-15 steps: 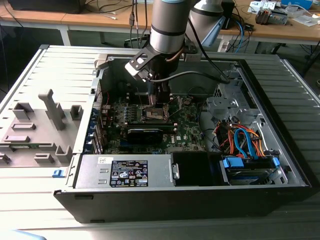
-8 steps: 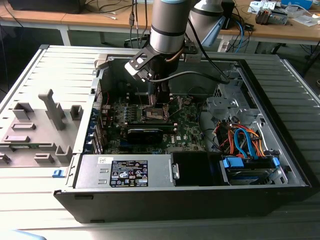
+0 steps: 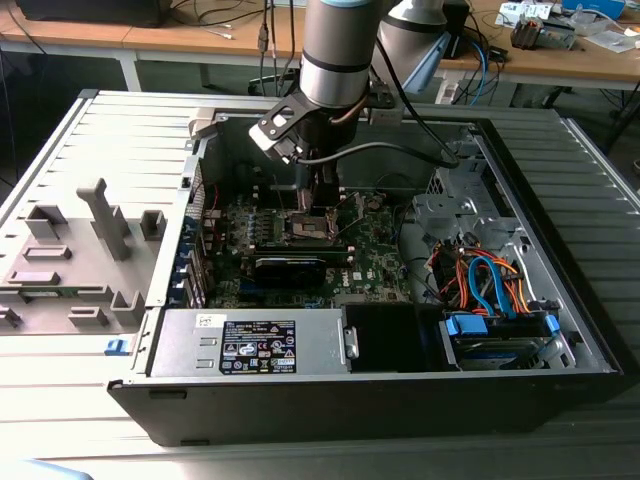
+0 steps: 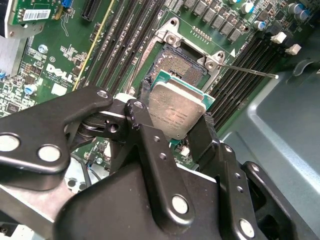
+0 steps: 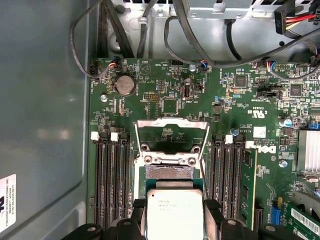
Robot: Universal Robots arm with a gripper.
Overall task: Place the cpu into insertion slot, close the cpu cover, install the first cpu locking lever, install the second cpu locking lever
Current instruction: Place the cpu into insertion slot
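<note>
The gripper holds the cpu, seemingly above the insertion slot.

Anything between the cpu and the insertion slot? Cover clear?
Nothing visible. The end effector grips the cpu right by the insertion slot, whose contacts lie bare; the cpu cover is swung open off it.

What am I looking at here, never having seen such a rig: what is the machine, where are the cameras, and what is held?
A robot arm reaches into an open computer case. The exterior view looks from off the arm; both wrist views ride on the arm, looking past its hand. On the green circuit board sits the insertion slot, with its cpu cover raised open. The hand is shut on the cpu, held over the slot, not yet seated.
</note>
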